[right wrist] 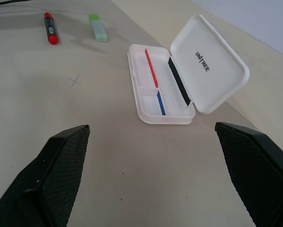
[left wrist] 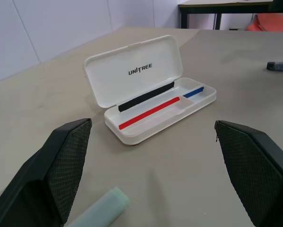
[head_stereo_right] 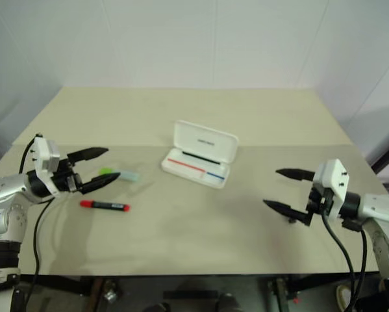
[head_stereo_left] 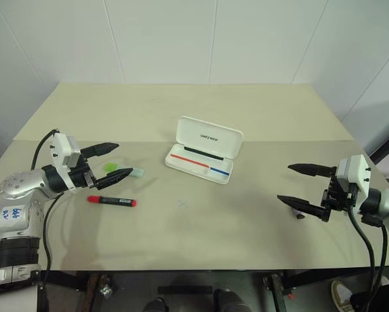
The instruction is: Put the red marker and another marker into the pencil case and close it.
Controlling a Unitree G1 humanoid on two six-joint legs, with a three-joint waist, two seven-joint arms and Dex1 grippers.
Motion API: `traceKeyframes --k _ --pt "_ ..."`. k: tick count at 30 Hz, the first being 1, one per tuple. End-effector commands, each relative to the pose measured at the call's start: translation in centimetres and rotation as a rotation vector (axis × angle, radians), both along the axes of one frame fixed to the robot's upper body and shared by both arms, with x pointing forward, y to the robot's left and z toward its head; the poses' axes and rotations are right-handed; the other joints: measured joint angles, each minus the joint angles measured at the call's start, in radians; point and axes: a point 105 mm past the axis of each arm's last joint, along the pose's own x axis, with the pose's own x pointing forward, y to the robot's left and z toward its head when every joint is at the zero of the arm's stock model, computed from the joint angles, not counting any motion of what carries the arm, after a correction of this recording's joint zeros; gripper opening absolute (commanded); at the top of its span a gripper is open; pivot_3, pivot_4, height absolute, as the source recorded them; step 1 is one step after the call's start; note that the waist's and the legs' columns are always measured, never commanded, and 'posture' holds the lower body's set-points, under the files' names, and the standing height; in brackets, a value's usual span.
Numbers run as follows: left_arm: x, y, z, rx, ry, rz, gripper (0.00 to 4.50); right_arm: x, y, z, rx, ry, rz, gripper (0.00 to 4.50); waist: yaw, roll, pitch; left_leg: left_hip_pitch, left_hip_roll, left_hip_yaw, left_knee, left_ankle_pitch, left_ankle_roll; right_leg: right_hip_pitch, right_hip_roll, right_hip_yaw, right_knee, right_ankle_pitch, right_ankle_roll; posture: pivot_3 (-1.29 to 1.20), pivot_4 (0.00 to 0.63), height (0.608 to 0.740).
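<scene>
White pencil case (head_stereo_left: 204, 151) open, empty; red marker (head_stereo_left: 112, 201), green marker (right wrist: 98, 27) flat on table.

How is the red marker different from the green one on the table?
The red marker has red ends and a dark middle; the green marker is pale green with a lighter end. The red marker lies nearer the table's front edge, in the open; the green marker lies farther back, under the open left gripper. Both are slim, lie flat, and are outside the open pencil case.
</scene>
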Motion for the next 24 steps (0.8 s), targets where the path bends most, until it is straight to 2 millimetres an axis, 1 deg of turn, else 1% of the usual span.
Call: traceKeyframes --k 1,3,7,13,16,18,21,24 --pt "-0.2 -0.8 0.7 -0.006 -0.03 -0.046 4.48 0.1 0.4 1.4 0.016 -0.066 0.01 4.5 0.0 0.0 0.0 0.0 0.0 0.0 0.0 0.0 0.0 0.0 0.0 0.0 0.0 0.0 0.0 0.0 0.15 0.74" --pt "-0.4 -1.2 0.5 0.006 -0.015 -0.073 4.48 0.3 0.8 1.2 0.025 -0.059 0.019 4.5 0.001 0.0 0.0 0.0 0.0 0.0 0.0 0.0 0.0 0.0 0.0 0.0 0.0 0.0 0.0 0.0 0.15 0.74" --pt "-0.3 -1.7 0.6 0.006 0.001 -0.086 4.48 0.9 1.2 0.0 -0.025 0.006 0.026 4.5 0.001 0.0 0.0 0.0 0.0 0.0 0.0 0.0 0.0 0.0 0.0 0.0 0.0 0.001 0.001 0.0 0.15 0.74" --pt "-0.1 -2.3 0.8 0.059 0.021 -0.103 4.48 2.9 4.5 0.0 -0.064 0.026 0.117 4.5 -0.006 0.0 0.0 0.0 0.0 0.0 0.001 0.0 0.0 0.0 0.0 0.0 0.001 0.001 0.001 0.0 0.15 0.74" --pt "0.2 -1.8 0.6 0.134 0.035 -0.061 4.48 3.8 6.4 -0.2 -0.091 0.042 0.164 4.5 -0.011 0.0 0.0 0.001 0.0 0.0 0.001 0.0 0.0 -0.001 0.0 0.0 0.002 0.001 0.001 0.0 0.15 0.74" --pt "0.4 -1.9 0.8 0.145 0.032 -0.051 4.48 4.3 7.2 -0.4 -0.114 0.048 0.186 4.5 -0.012 0.0 0.0 0.0 0.0 0.0 0.0 0.0 0.0 -0.001 0.0 0.0 0.002 0.001 0.003 0.0 0.15 0.74" --pt "0.8 -2.4 0.5 0.182 0.035 -0.031 4.48 5.2 8.5 -1.2 -0.135 0.064 0.209 4.5 -0.012 0.0 0.0 -0.001 0.0 -0.001 0.0 0.0 0.0 -0.001 0.0 -0.001 0.002 0.001 0.003 0.0 0.15 0.74" --pt "0.9 -2.9 0.5 0.194 0.036 -0.035 4.48 5.7 9.7 -1.5 -0.151 0.071 0.224 4.5 -0.011 0.0 0.0 -0.001 0.0 -0.002 0.0 -0.001 -0.001 -0.002 0.0 -0.002 0.004 0.001 0.003 0.0 0.15 0.74"
